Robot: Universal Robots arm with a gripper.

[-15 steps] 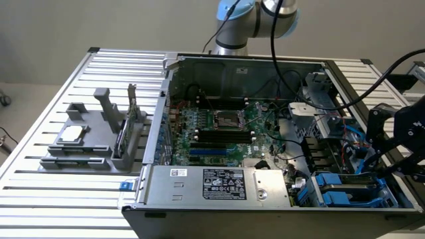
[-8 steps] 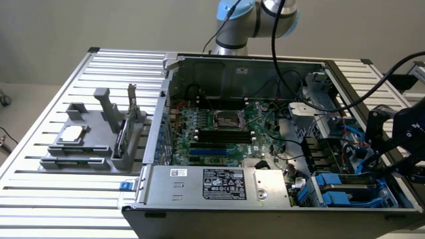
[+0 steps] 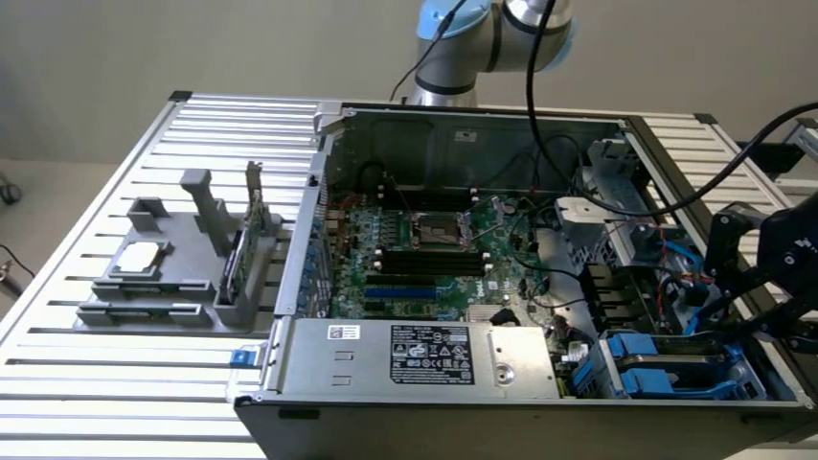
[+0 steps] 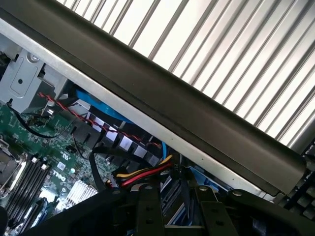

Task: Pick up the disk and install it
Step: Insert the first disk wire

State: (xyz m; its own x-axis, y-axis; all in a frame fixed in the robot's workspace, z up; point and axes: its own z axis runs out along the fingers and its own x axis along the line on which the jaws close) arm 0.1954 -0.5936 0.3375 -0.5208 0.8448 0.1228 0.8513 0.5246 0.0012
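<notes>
The disk (image 3: 673, 362), grey metal in a blue plastic carrier, lies in the drive bay at the near corner of the open computer case (image 3: 422, 383), on the exterior view's right. My black gripper (image 3: 735, 302) hangs just above and beside that bay, over the case's side wall. In the wrist view the gripper (image 4: 177, 191) has its two dark fingers (image 4: 147, 211) standing apart, with only cables and bits of blue plastic (image 4: 206, 179) seen beyond the gap. Nothing sits between the fingers.
The case's dark side wall (image 4: 162, 93) runs right beside the gripper, with the slatted table (image 4: 221, 49) beyond. Red, yellow and black cables (image 4: 142, 173) lie under the fingers. A grey fixture (image 3: 167, 278) on the exterior view's left holds a square chip (image 3: 141, 255) and a green card (image 3: 238, 251).
</notes>
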